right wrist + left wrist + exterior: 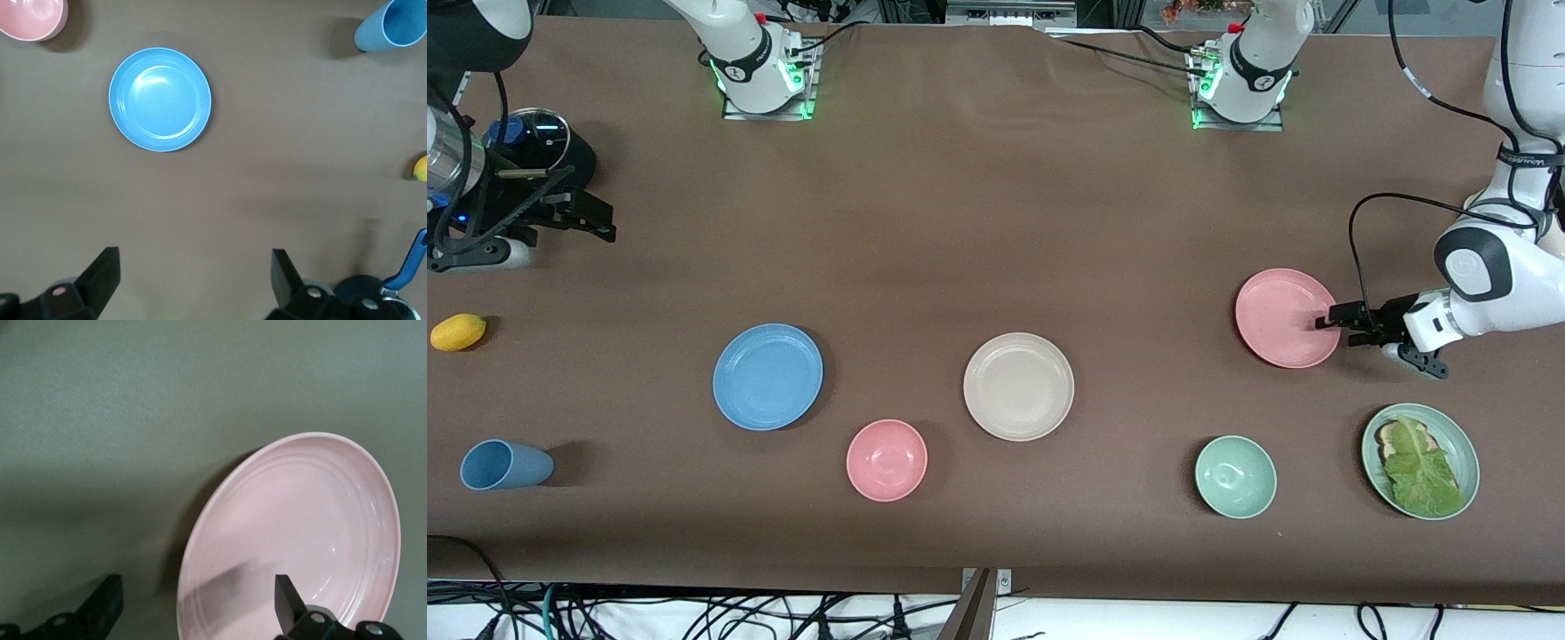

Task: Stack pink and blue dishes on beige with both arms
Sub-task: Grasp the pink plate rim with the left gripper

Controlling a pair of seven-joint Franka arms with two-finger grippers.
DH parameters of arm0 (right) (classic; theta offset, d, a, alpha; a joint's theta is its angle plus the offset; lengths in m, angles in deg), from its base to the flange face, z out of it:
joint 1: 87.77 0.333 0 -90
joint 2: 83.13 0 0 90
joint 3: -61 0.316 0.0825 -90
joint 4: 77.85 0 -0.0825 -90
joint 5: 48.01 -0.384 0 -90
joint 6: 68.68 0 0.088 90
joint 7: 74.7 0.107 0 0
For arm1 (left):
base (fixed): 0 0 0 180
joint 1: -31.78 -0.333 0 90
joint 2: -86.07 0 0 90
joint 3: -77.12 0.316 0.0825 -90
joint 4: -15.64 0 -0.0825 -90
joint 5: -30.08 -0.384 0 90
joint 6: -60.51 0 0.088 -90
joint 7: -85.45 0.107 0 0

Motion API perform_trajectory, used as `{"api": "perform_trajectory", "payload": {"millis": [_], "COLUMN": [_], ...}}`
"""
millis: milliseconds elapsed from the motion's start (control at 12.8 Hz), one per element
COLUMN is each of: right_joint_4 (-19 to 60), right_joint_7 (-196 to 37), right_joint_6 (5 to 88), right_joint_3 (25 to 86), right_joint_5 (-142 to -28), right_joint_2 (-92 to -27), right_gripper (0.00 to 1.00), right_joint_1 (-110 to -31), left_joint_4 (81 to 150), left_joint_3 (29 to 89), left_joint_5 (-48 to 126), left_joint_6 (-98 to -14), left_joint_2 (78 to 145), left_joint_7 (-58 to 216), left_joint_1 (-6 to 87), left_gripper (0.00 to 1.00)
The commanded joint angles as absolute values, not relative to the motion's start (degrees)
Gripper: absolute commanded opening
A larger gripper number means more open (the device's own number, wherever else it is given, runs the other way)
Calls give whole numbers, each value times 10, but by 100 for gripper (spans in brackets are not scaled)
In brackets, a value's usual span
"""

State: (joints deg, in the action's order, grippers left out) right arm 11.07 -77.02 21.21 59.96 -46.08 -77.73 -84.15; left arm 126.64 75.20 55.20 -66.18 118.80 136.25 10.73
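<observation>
In the left wrist view the left gripper [197, 603] is seen with jaws spread wide astride the pink plate's [300, 540] rim, unclenched. The right gripper [193, 283] is seen released, empty, high over the desk [267, 173] near the blue plate [160, 99]. The beige plate [1018, 386] lies between both plates.

On the table [996, 222], the middle plate [1018, 387] lies between the right-arm-end plate [767, 376] and the left-arm-end plate [1285, 317], which sits farther from the camera. The left hand [1332, 322] straddles the left-arm-end plate's rim, fingers apart. A bowl [887, 460] lies nearer the camera, between the middle and right-arm-end plates. The right hand [605, 222] hangs spread over the table's right-arm end.
</observation>
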Motion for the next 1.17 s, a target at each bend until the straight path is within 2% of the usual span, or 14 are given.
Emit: {"api": "perform_trajectory", "payload": {"millis": [0,156,234,312,390,468,937,1093], "right_joint_4": [97,98,98,98,98,98,98,98], "right_joint_7": [-770,-778,-779,-779,-778,-778,-770,-770], "right_joint_6": [209,209,209,209,210,213,278,293], "right_joint_3": [604,604,604,604,605,605,607,608], "right_joint_5": [-491,-532,-538,-536,-535,-533,-532,-528], "right_joint_2": [-774,-773,-770,-770,-769,-769,-701,-681], "right_gripper": [100,100,100,100,100,100,100,100], "right_joint_1": [-858,-887,-891,-892,-892,-891,-887,-886], "left_joint_4": [1313,1323,1323,1323,1323,1322,1313,1287], "left_joint_3": [748,748,748,749,750,750,751,751], "left_joint_5": [581,584,584,584,583,583,583,584], "left_joint_6": [-671,-673,-674,-673,-670,-668,-659,-633], "left_joint_2": [1154,1150,1150,1150,1151,1151,1152,1151], "left_joint_7": [1382,1382,1382,1382,1382,1382,1382,1369], "left_joint_1": [102,103,103,103,103,103,103,109], "left_gripper": [100,98,82,52,17,0,0,0]}}
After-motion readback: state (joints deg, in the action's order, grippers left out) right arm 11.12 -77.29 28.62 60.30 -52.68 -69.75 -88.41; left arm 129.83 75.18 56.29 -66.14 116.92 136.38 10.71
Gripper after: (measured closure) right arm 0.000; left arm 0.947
